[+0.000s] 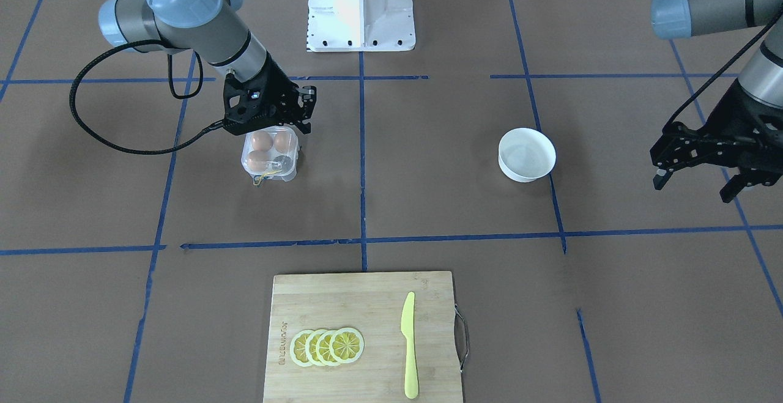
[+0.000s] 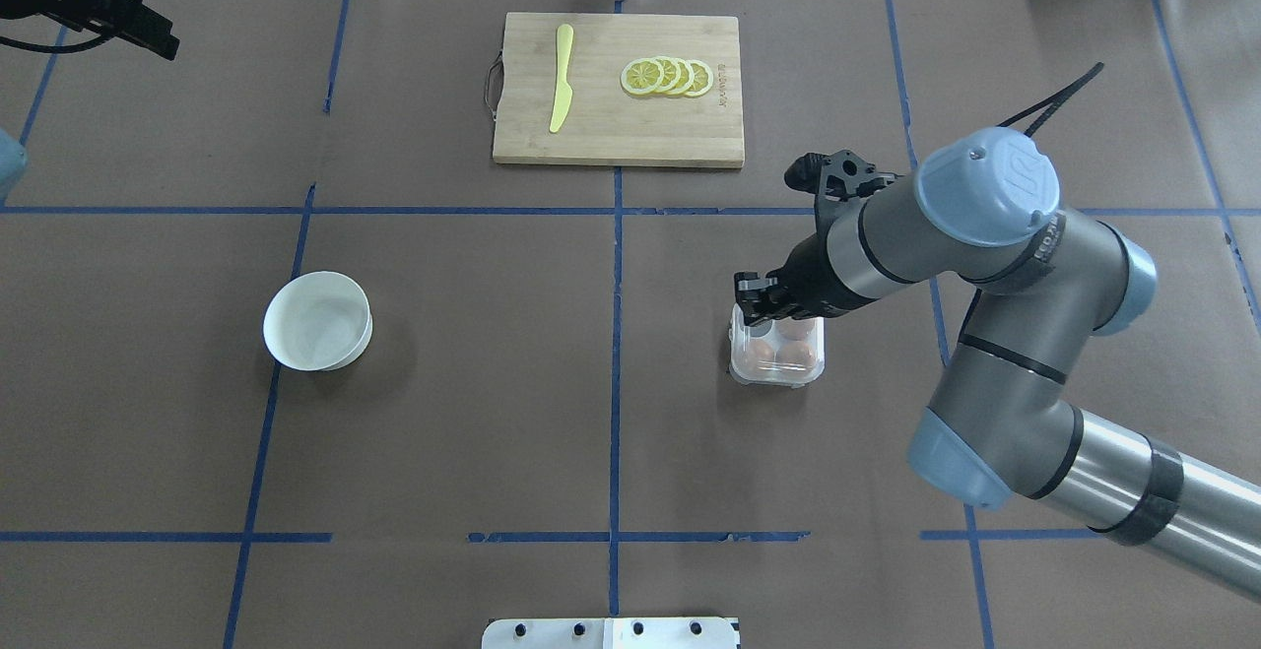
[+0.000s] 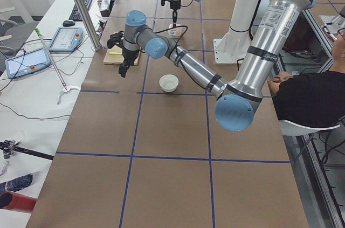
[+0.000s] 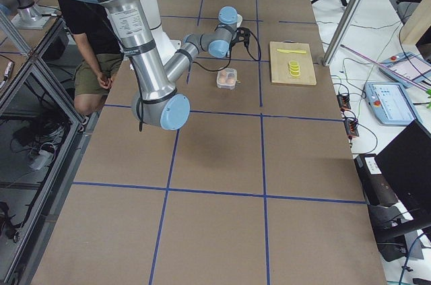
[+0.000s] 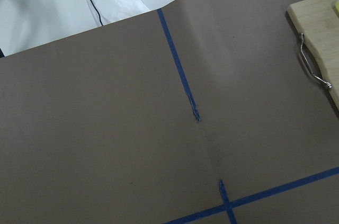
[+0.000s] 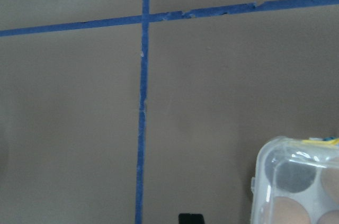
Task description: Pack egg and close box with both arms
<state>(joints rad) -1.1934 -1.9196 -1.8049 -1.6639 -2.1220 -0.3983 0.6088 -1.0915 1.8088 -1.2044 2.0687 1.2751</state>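
Note:
The clear box [image 1: 270, 155] stands on the brown table under my right gripper [image 1: 304, 123]. It holds three orange-brown eggs [image 1: 261, 140]; the fourth cup [image 1: 282, 161] looks grey and empty. The lid looks down over the cups, and the yellow string [image 1: 266, 177] hangs at its near edge. The right gripper looks shut, its tip at the box's far corner in the overhead view [image 2: 751, 306]. The right wrist view shows the box's corner [image 6: 296, 181]. My left gripper [image 1: 695, 188] is open and empty, hovering far off at the table's other side.
A white bowl [image 1: 526, 155] stands between the arms. A wooden cutting board [image 1: 342, 305] lies at the operators' edge with lemon slices [image 1: 327, 347] and a yellow knife [image 1: 408, 345]. The white pedestal [image 1: 361, 5] is at the robot's side. A seated person [image 3: 307, 93] is beside the table.

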